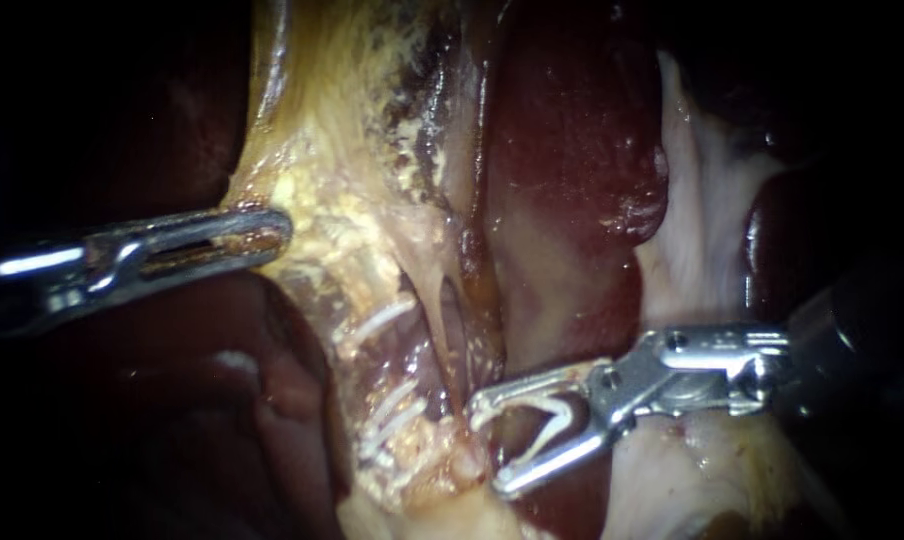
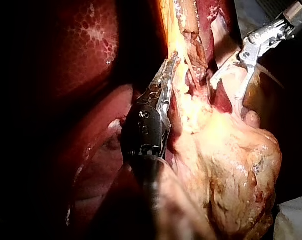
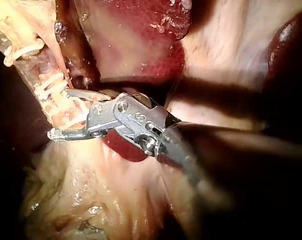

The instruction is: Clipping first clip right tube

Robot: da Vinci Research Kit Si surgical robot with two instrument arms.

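Surgical lab: liver [image 1: 572, 130], left instrument [image 1: 277, 236], right instrument [image 1: 492, 446].

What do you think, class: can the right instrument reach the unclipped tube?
Probably yes. The right instrument, carrying a clip, sits just beside the tube with nothing between them, and the left instrument grips tissue off to the side.

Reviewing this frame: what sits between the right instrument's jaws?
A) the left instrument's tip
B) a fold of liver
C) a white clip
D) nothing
C: in the endoscope view a white V-shaped clip lies between the jaws of the right instrument, one leg along each jaw, with the jaws standing well apart.
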